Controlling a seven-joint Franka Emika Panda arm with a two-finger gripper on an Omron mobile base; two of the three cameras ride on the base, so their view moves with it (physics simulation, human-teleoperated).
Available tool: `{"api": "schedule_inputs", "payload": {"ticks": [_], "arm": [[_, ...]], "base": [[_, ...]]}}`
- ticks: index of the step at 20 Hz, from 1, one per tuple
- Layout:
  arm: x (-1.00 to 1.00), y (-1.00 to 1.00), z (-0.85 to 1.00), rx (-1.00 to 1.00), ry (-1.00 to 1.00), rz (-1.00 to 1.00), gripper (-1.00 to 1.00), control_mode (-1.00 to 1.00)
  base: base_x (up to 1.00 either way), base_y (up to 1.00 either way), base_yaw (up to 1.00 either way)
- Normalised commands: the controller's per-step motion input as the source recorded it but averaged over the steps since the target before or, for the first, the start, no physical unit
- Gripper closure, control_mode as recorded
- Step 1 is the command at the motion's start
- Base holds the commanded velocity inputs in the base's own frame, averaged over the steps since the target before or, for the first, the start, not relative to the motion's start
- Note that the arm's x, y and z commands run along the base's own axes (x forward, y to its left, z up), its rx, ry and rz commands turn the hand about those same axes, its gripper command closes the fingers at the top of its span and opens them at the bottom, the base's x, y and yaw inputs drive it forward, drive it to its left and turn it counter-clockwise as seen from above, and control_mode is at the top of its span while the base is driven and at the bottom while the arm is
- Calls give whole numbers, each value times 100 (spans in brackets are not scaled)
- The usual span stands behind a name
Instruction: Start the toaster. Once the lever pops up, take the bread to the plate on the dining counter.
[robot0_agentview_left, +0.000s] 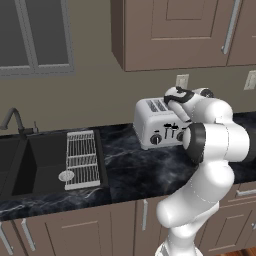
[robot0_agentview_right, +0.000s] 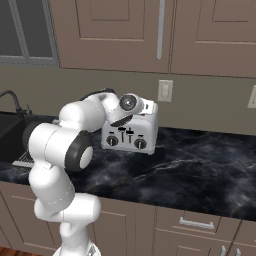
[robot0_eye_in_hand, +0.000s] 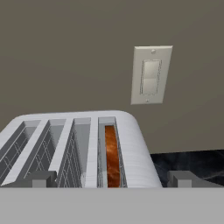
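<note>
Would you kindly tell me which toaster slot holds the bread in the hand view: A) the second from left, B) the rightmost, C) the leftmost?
B: the brown bread sits in the rightmost slot of the toaster; the other three slots show bare wire.

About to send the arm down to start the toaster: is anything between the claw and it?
Nothing visible. The open claw hangs just above the toaster, whose rightmost slot holds the bread.

toaster (robot0_agentview_left: 152, 122): right end behind arm | bread (robot0_eye_in_hand: 112, 157): mostly sunk in slot
</note>
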Motion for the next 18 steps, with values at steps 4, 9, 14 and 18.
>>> {"api": "schedule_inputs", "payload": {"ticks": [4,9,14,18], "arm": [[0,0,0,0,0,0,-100,-100],[0,0,0,0,0,0,-100,-100],[0,0,0,0,0,0,-100,-100],[0,0,0,0,0,0,-100,-100]], "base": [[0,0,0],[0,0,0],[0,0,0],[0,0,0]]}}
